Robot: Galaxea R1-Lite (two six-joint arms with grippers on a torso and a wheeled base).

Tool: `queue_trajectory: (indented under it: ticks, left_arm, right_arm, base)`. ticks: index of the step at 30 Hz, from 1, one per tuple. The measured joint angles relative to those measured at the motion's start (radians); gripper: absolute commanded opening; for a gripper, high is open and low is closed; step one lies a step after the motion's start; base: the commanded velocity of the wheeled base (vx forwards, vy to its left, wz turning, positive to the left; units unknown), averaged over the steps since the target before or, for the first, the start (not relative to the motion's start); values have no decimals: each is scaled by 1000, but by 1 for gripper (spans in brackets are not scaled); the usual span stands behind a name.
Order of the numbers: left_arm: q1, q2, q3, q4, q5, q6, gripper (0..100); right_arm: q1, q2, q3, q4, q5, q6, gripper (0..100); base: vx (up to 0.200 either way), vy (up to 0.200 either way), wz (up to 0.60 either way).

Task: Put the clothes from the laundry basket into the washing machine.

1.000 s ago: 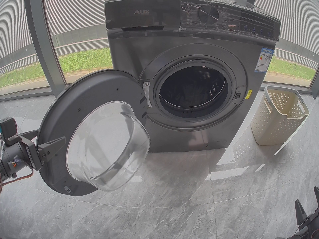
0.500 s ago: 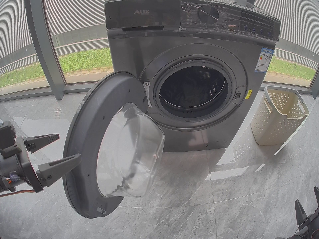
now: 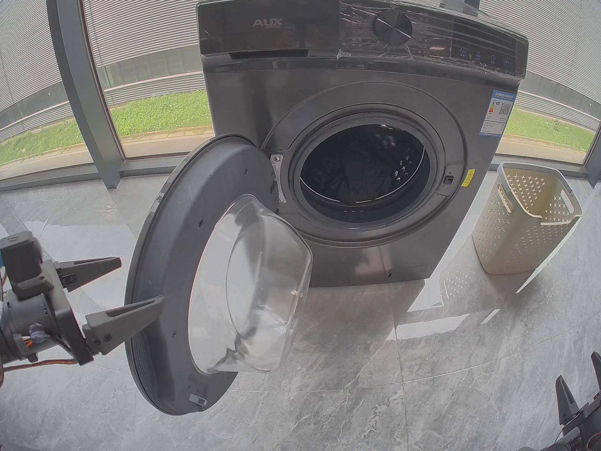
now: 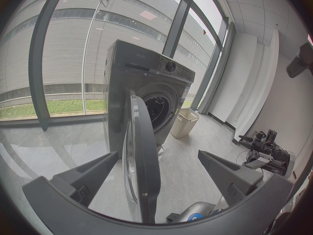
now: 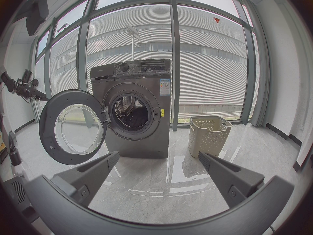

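Note:
The grey washing machine (image 3: 363, 64) stands with its round door (image 3: 188, 270) swung about halfway out, glass bowl facing right. Dark cloth lies inside the drum (image 3: 360, 170). The cream laundry basket (image 3: 526, 220) sits on the floor right of the machine; I see no clothes in its visible part. My left gripper (image 3: 140, 281) is open at the door's outer left rim, and the door edge (image 4: 143, 160) stands between its fingers (image 4: 88, 177). My right gripper (image 5: 158, 154) is open and empty, low at the near right (image 3: 576, 408), facing machine and basket (image 5: 208, 134).
Glossy grey marble floor (image 3: 375, 371) spreads in front of the machine. Tall windows with dark frames (image 3: 75, 82) run behind it. White walls close the room on the right (image 4: 247, 82).
The door has swung from wide open to about halfway toward the machine. My left gripper followed its outer side rightward and now brackets its rim. The right gripper stayed put.

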Motion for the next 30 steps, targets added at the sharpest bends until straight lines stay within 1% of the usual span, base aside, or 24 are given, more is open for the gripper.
queue_trajectory:
  ticks: [4,7,8,12,13,16,21,26,30]
  left_arm:
    - [-25,86,-63,-3,-1,-3,100]
    - [-73,152,-127,-4,1,-19,100]
    - [-85,169,-142,-5,2,-29,100]
    - [-143,218,-186,-12,-4,-95,100]
    - [-152,226,-192,-18,-5,-106,100]
    - [-160,237,-194,-28,-1,-111,100]
    - [-160,226,-180,-29,18,-112,100]
    - [-158,206,-146,-28,31,-106,100]
    - [-156,219,-132,-29,48,-92,100]
  right_arm:
    - [0,0,0,0,0,0,100]
    - [0,0,0,0,0,0,100]
    - [0,0,0,0,0,0,100]
    - [0,0,0,0,0,0,100]
    - [1,0,0,0,0,0,100]
    - [1,0,0,0,0,1,100]
    - [1,0,0,0,0,0,100]
    - [1,0,0,0,0,0,100]
    - [1,0,0,0,0,0,100]
  base:
    - [0,0,0]
    - [0,0,0]
    - [0,0,0]
    - [0,0,0]
    - [0,0,0]
    - [0,0,0]
    - [0,0,0]
    - [0,0,0]
    - [0,0,0]
